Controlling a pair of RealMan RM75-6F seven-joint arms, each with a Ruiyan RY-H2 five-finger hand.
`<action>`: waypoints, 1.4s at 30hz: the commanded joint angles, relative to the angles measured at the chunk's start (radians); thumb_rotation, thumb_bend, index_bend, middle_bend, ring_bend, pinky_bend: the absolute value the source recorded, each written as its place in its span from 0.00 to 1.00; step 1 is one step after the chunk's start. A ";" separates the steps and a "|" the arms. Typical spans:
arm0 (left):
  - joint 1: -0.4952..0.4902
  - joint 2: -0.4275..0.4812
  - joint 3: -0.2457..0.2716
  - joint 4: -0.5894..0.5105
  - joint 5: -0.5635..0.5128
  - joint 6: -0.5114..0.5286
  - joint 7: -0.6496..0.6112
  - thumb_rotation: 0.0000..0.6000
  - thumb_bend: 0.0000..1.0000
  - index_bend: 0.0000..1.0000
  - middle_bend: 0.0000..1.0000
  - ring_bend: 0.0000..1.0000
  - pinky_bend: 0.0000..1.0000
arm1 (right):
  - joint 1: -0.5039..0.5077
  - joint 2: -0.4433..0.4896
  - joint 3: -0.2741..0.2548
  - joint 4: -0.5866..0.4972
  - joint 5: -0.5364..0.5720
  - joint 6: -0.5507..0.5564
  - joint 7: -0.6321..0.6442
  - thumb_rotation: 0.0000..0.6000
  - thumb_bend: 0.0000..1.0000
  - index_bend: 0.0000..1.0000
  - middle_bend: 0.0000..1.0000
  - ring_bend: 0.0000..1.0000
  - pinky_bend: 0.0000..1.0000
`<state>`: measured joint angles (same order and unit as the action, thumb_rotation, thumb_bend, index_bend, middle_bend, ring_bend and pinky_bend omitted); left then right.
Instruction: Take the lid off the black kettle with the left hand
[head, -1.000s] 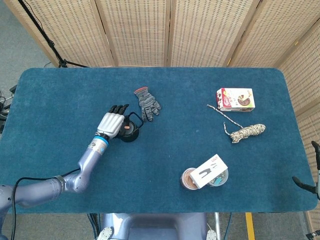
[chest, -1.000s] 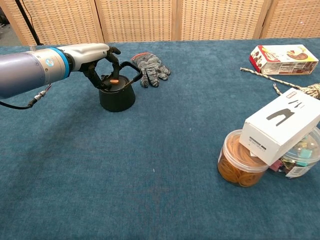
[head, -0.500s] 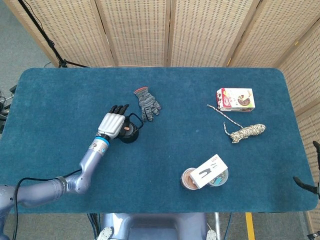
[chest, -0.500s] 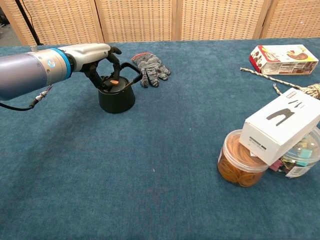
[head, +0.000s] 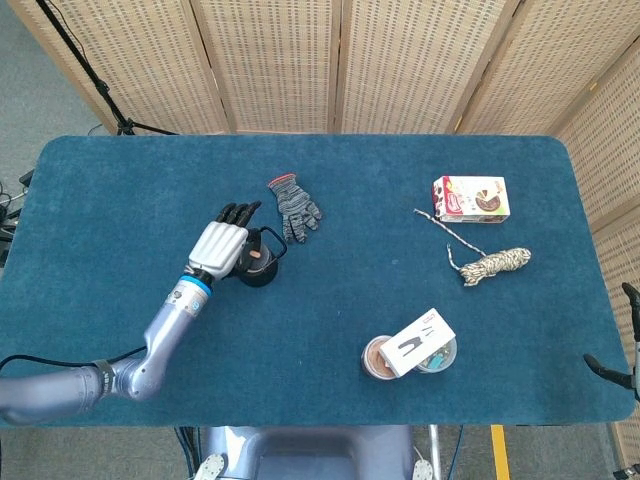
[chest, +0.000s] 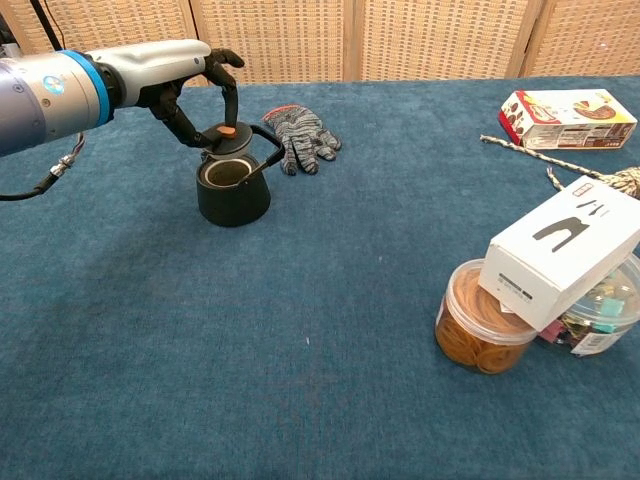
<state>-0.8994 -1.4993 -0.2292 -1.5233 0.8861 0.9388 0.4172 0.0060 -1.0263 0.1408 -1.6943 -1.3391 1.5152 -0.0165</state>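
The black kettle stands on the blue table at the left, its mouth open to view. Just above that mouth my left hand pinches the black lid by its orange knob, fingers curled down around it. From the head view the left hand covers only the kettle's left edge, and the lid is largely in view beside it. Only dark fingertips of my right hand show at the table's right edge, too little to read.
A grey knit glove lies just right of the kettle's handle. At the far right are a snack box and a rope bundle. A white carton rests on two plastic tubs at the near right.
The left hand has risen with the lid, which now hangs just above the kettle, baring its mouth. The kettle stayed in place.
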 joint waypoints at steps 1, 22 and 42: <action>0.031 0.025 0.036 -0.045 0.065 0.025 -0.021 1.00 0.43 0.60 0.00 0.00 0.00 | 0.000 0.000 -0.001 -0.001 -0.001 0.000 0.000 1.00 0.00 0.00 0.00 0.00 0.00; 0.199 -0.130 0.225 0.098 0.391 0.137 -0.140 1.00 0.43 0.60 0.00 0.00 0.00 | -0.006 0.011 -0.003 -0.005 -0.011 0.006 0.022 1.00 0.00 0.00 0.00 0.00 0.00; 0.238 -0.127 0.200 0.094 0.432 0.146 -0.118 1.00 0.32 0.20 0.00 0.00 0.00 | -0.009 0.015 -0.005 -0.010 -0.018 0.011 0.028 1.00 0.00 0.00 0.00 0.00 0.00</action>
<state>-0.6654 -1.6345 -0.0252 -1.4202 1.3136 1.0794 0.3015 -0.0025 -1.0118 0.1360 -1.7041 -1.3566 1.5265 0.0120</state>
